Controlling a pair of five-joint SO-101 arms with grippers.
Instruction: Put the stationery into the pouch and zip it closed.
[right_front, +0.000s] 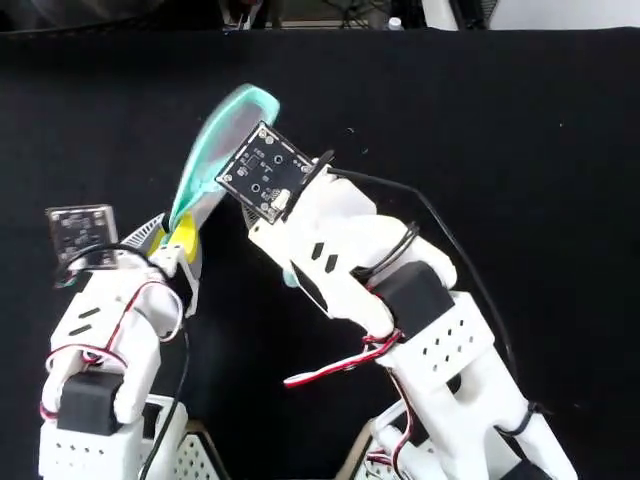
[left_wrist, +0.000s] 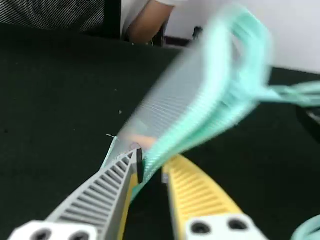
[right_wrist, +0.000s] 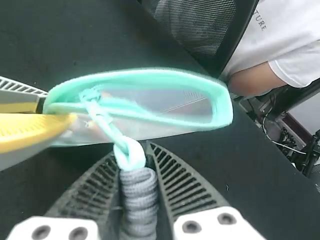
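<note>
pouch (right_front: 222, 135) partly hidden behind right arm's camera board (right_front: 262, 172)

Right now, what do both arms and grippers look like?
Left arm and right arm: white plastic shells, black motors, red-and-white wires, black cable. A black circuit board on each wrist. Left gripper: ribbed fingers, one grey, one yellow. Right gripper: dark ribbed fingers.

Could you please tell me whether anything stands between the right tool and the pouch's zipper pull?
Nothing visible does. The right tool is shut on the zipper pull, while the left tool clamps one end of the pouch.
</note>
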